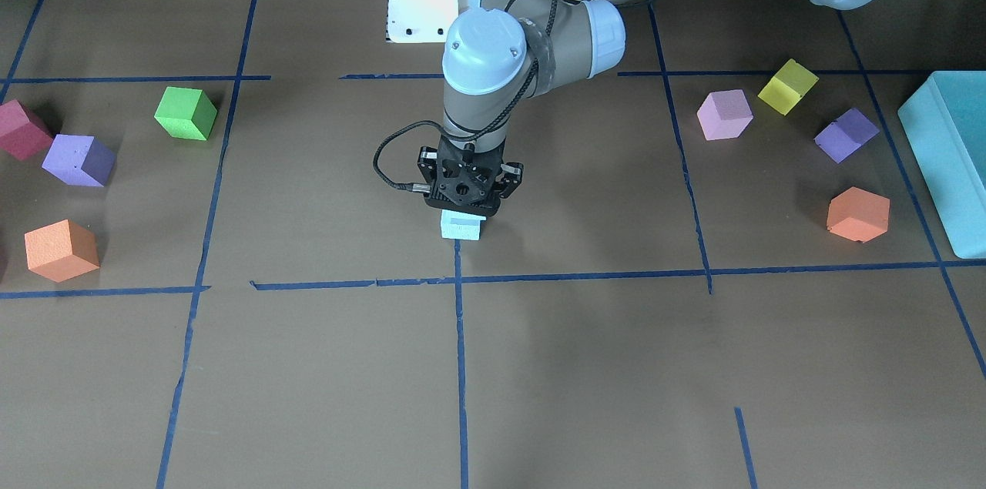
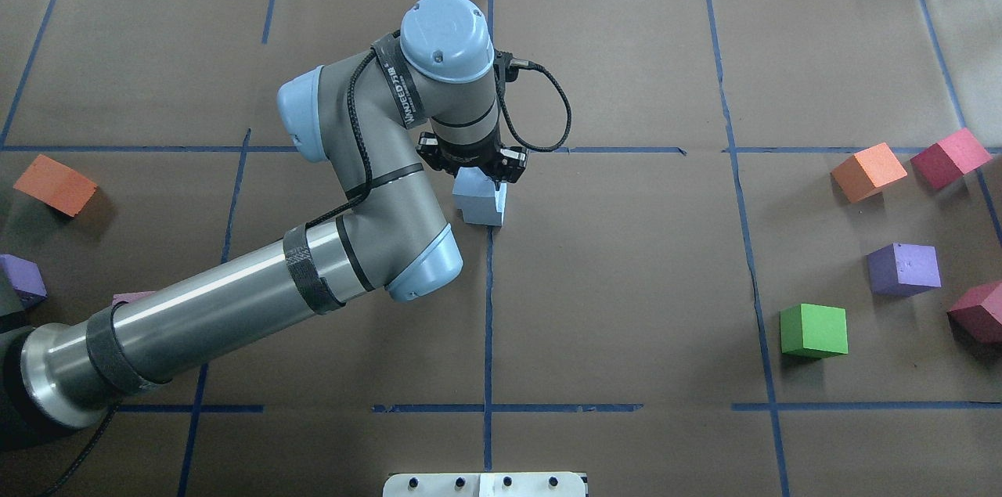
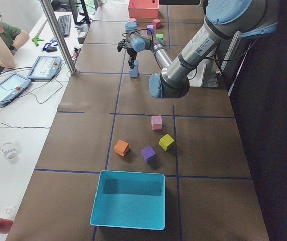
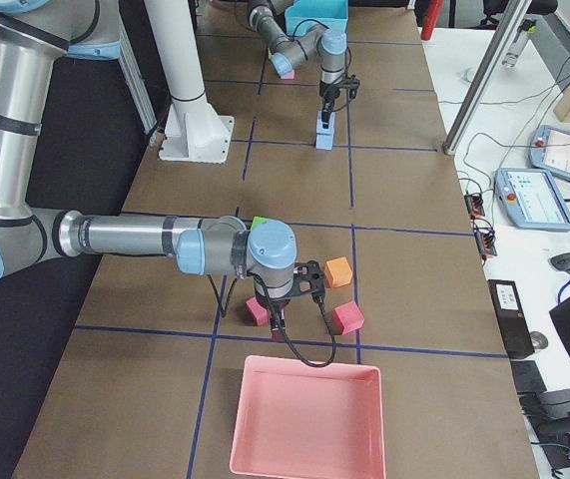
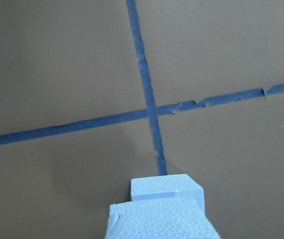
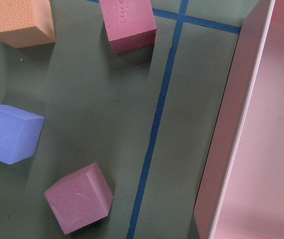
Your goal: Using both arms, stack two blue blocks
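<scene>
- Near silver-grey right arm (image 4: 125, 238) is holding its black gripper (image 4: 278, 317) well above two reddish foam cubes (image 4: 348, 317), beside the pink plastic tray (image 4: 304, 454).
- Far left gripper (image 4: 325, 108) is pointing down onto stacked pale-blue foam cubes (image 4: 323, 135).

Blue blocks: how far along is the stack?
Done: the upper blue block sits on the lower blue block, slightly offset. In hand: the left gripper is closed on the upper one, holding it. Left: release and retreat. The right gripper hangs by the pink tray.
</scene>
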